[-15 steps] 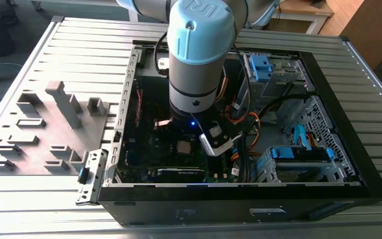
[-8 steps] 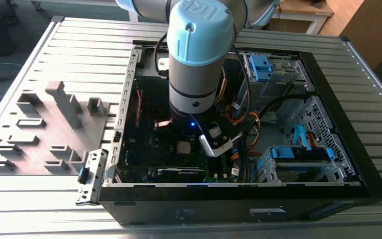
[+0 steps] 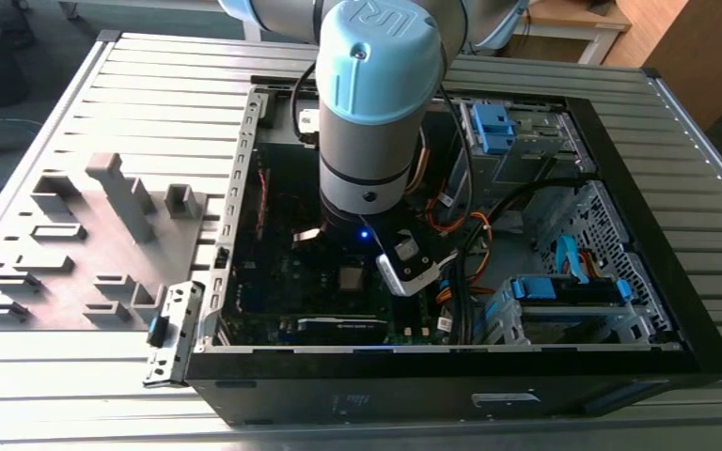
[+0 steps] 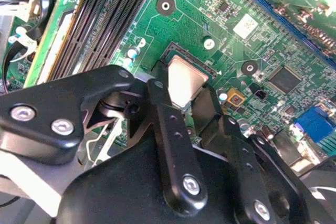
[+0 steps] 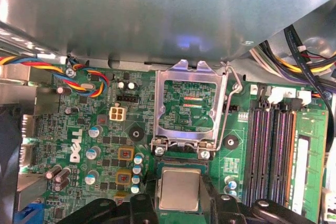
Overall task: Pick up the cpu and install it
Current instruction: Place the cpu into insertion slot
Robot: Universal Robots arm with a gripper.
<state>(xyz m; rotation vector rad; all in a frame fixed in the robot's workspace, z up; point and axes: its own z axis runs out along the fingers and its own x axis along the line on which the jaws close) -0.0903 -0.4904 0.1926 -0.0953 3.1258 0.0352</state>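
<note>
The cpu [image 4: 185,80] is a small flat square with a pale silvery top, and it lies in or just above the black socket frame [image 4: 173,51] on the green motherboard [image 5: 105,145]. My gripper [image 4: 184,98] straddles it, and a black finger [image 4: 160,103] is closing on each of two opposite edges. In the first wrist view the cpu [image 5: 179,188] sits right beside the hinge of the raised metal load plate [image 5: 191,103]. The exterior view shows the arm reaching down into the black computer case [image 3: 462,385], with the cpu [image 3: 351,276] under the wrist.
Memory slots [image 5: 273,150] run beside the socket, and its lever wire [image 5: 227,114] stands up. Coloured cables [image 5: 79,74] and a metal case wall [image 5: 157,14] lie close by. Blue drive cages [image 3: 562,291] fill the case's right side. Grey plastic blocks [image 3: 123,197] stand on the table's left.
</note>
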